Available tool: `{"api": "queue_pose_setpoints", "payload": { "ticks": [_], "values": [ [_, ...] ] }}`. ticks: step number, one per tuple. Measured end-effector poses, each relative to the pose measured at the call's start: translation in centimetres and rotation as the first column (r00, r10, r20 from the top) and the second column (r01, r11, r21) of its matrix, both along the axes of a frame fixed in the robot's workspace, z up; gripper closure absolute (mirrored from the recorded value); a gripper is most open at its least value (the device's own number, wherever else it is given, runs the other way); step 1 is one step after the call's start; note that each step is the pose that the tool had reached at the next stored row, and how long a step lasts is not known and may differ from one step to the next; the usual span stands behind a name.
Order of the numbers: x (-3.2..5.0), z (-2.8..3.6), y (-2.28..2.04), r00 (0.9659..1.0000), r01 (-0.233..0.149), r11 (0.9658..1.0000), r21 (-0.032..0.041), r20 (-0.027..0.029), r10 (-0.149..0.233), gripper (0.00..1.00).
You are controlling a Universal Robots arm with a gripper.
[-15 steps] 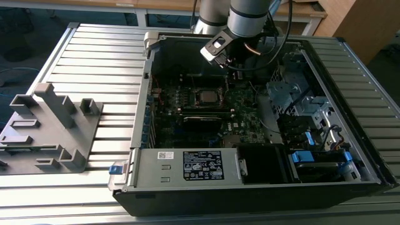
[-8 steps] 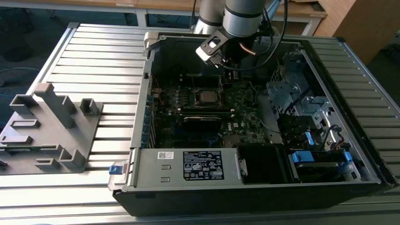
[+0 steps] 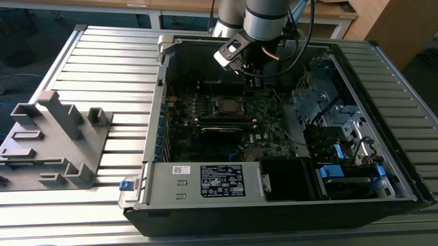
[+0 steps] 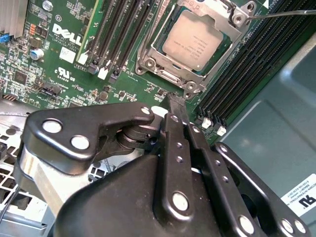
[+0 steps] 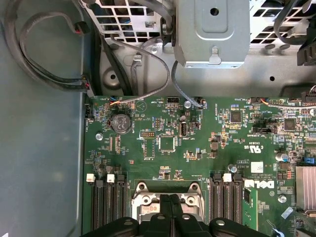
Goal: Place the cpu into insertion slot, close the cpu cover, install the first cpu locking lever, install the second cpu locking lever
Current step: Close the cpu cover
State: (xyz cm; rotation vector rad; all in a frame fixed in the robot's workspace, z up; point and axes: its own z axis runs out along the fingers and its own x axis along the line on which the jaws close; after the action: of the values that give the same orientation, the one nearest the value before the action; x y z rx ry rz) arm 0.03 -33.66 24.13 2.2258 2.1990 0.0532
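The cpu (image 4: pixel 192 39), a dull silver square chip, lies in the insertion slot (image 3: pixel 228 105) on the green motherboard. The cpu cover (image 4: pixel 168 78), a shiny metal frame, lies flat around the chip. A thin metal locking lever (image 4: pixel 281 13) sticks out past one corner of the socket. My gripper (image 4: pixel 175 101) is shut with nothing between its black fingers. It hovers just off the socket's edge, apart from the frame. In the first wrist view the gripper (image 5: pixel 170 198) points at the socket frame (image 5: pixel 143 195). In the exterior view the gripper (image 3: pixel 247 77) hangs inside the open case, beyond the socket.
Black memory slots (image 4: pixel 118 34) flank the socket on both sides. A drive cage (image 3: pixel 321 97) and cables (image 5: pixel 49 54) line the case walls. The power supply (image 3: pixel 205 179) fills the near end. A grey fixture (image 3: pixel 55 138) stands on the slatted table at the exterior view's left.
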Motion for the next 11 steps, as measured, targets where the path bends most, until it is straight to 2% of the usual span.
{"api": "queue_pose_setpoints", "payload": {
  "ticks": [5, 8, 10, 11],
  "values": [
    [0.0, 0.0, 0.0, 1.0, 0.0, 1.0, 0.0001, -0.0003, 0.0, 0.89],
    [-0.01, 0.0, 0.0, 1.0, 0.0, 1.0, -0.0001, -0.0034, 0.0, 0.89],
    [0.0, -0.03, 0.0, 0.9999, 0.0, 1.0, 0.0003, -0.0109, 0.0, 0.89],
    [0.0, -0.05, 0.0, 0.9998, 0.0, 1.0, 0.0003, -0.0187, 0.0, 0.89]
  ]
}}
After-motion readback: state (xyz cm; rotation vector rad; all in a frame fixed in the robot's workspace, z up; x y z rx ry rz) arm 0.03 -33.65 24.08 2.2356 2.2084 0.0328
